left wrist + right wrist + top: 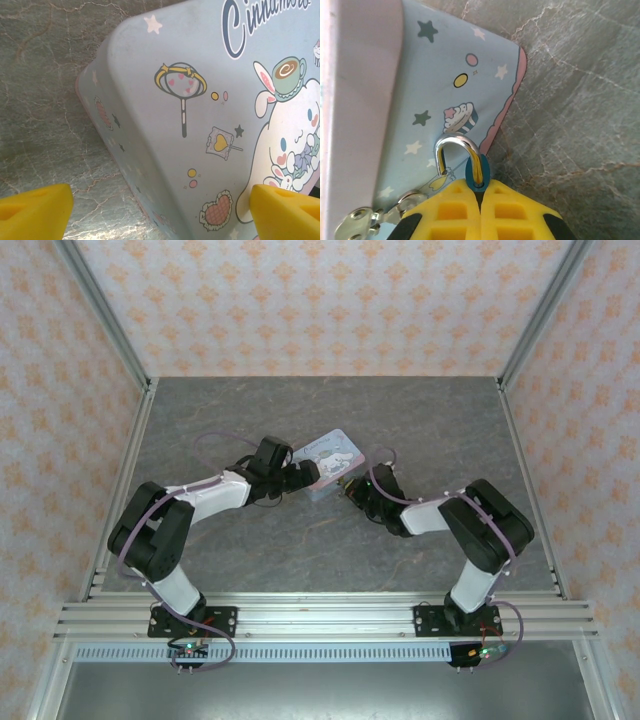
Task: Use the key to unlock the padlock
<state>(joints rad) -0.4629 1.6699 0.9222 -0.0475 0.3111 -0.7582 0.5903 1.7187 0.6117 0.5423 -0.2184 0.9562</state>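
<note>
Right hand (480,187) tight on padlock (476,171) by "Cinnamoro" tin (150,60)

Pastel-blue tin (165,130), lid, left wrist view: dark-blue cursive "Cinnamoro", cut off by frame edge; last letter uncertain, word possibly longer.

We see the left arm (195,498) folded at the elbow, forearm stretched right and slightly forward. The left gripper (303,474) is spread wide; in its wrist view the yellow fingers (35,212) sit at opposite frame edges. The right arm (478,520) mirrors it, elbow out, forearm pointing left. The right gripper (350,490) faces the left one, close by. Its yellow fingertips (455,210) are pressed together, pinching the padlock (470,174) at the very tips.
</note>
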